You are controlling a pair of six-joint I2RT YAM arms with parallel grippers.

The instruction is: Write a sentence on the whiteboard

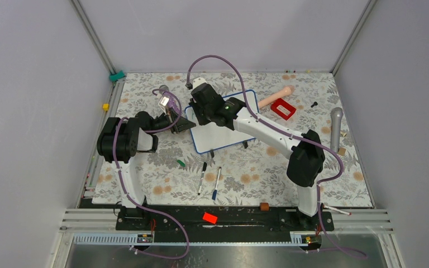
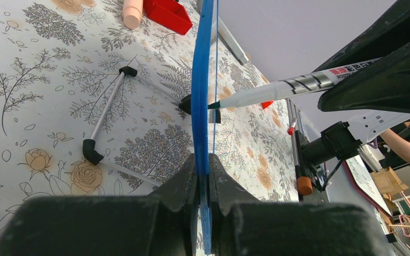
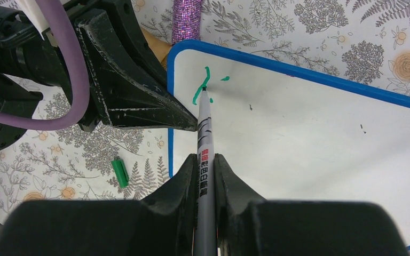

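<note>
The small, glossy, blue-rimmed whiteboard (image 3: 309, 138) sits mid-table on the floral cloth (image 1: 246, 178); the left gripper (image 2: 203, 170) pinches its blue edge; the right gripper (image 3: 205, 165) clasps a slim white marker (image 3: 203, 122), its tip seemingly touching the first green strokes (image 3: 198, 92) near the board's corner.

One small glossy white whiteboard (image 1: 211, 139) with a thin blue rim stands on two short black feet (image 1: 212, 153). On its face are two clear green marker strokes (image 3: 202, 88), one long and one a short dash.

There are three slim white marker pens. One pen (image 3: 204, 128) has its tip on the whiteboard, and two pens (image 1: 202, 177) lie just on its near side. One green pen cap (image 1: 180, 163) lies off its near-left corner.

To the right of the whiteboard:
- one red rectangular tray (image 1: 283, 109)
- one peach-coloured cylinder (image 1: 276, 98)
- one small black piece (image 1: 314, 104)
- one grey microphone (image 1: 335, 125)

One purple glittery cylinder (image 3: 187, 18) lies just off the corner nearest the strokes.
</note>
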